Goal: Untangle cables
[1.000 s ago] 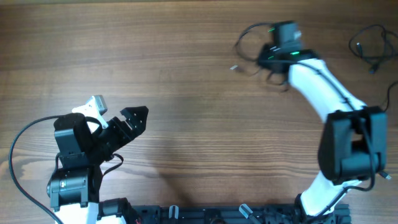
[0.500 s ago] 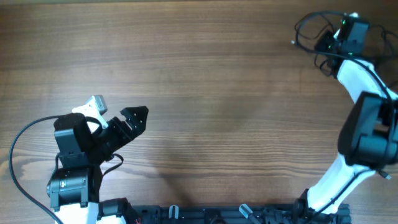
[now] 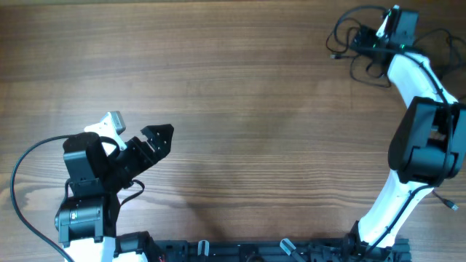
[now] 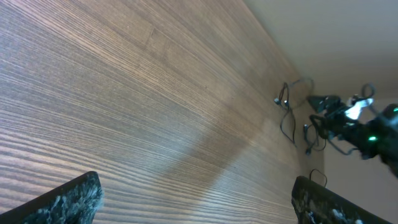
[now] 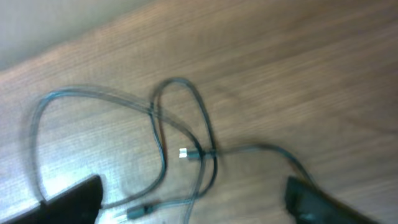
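Note:
The cables (image 3: 348,45) lie as thin black loops at the table's far right corner. In the right wrist view the cables (image 5: 186,140) cross over each other on the wood, with a silver-tipped plug (image 5: 183,153) in the middle and a small black plug (image 5: 138,211) lower down. My right gripper (image 3: 366,44) hangs just over them and is open; in its own view the right gripper (image 5: 193,202) has its fingers wide apart with wire lying between them, untouched. My left gripper (image 3: 137,128) stands open far away at the near left; the left gripper (image 4: 193,205) holds nothing.
More thin black wire (image 3: 435,35) trails right of the right arm (image 3: 419,138), close to the table's right edge. The left arm's thick black cable (image 3: 22,171) loops at the near left. From the left wrist view the cables (image 4: 287,112) are small and distant.
My right arm swung from the far middle to the far right corner, dragging the cables along. Its jaws, shut before, now stand open. The left arm has not moved.

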Action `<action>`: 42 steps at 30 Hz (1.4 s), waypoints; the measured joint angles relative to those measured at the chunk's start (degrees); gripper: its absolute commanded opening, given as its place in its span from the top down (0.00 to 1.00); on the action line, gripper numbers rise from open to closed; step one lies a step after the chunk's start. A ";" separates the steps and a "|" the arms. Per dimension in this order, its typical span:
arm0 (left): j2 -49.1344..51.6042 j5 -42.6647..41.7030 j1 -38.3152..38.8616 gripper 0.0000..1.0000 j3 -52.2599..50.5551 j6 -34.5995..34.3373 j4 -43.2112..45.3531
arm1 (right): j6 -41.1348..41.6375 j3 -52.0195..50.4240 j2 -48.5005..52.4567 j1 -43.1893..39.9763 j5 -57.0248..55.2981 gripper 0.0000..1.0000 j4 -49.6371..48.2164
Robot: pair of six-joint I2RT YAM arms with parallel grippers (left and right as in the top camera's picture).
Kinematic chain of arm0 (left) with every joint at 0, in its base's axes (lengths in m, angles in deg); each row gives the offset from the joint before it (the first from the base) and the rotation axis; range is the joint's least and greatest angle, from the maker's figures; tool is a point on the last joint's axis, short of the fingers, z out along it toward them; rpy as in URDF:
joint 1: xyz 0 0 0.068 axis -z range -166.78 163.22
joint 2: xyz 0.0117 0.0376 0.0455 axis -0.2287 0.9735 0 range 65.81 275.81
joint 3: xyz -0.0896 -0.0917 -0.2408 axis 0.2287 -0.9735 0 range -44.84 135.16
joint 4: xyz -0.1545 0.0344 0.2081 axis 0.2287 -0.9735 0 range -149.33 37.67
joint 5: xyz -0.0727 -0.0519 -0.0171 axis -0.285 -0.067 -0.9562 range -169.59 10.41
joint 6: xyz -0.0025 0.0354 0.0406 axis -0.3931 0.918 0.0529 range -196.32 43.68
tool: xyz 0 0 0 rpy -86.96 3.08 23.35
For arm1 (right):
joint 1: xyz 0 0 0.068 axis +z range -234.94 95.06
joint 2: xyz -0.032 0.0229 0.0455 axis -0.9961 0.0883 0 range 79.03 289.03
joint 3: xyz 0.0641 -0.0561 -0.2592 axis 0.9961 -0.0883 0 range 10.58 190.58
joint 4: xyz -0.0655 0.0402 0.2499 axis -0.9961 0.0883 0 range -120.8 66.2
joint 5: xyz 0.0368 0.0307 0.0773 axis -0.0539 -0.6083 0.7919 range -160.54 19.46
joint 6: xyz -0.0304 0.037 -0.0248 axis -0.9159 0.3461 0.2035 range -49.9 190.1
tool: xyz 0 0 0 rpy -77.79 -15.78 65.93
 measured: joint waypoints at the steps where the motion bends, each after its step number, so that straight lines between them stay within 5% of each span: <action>1: 0.00 0.00 0.00 0.00 0.00 -0.02 -0.02 | -0.11 2.34 -0.17 -0.02 -0.63 0.00 2.84; 7: 0.00 0.00 0.00 0.00 0.00 -0.02 0.00 | -1.64 12.98 -5.33 -0.17 -2.12 0.00 12.74; 18: 0.00 0.00 0.00 0.00 0.00 -0.02 -0.02 | -4.37 18.14 -32.81 -0.17 -0.98 0.00 16.52; 35: 0.00 0.02 0.00 0.00 0.00 -0.02 0.00 | -4.07 11.19 -43.25 -0.17 1.46 0.00 41.53; 42: 0.00 0.00 0.00 0.00 0.00 -0.02 -0.02 | -2.56 2.21 -60.70 -0.17 1.86 0.00 43.30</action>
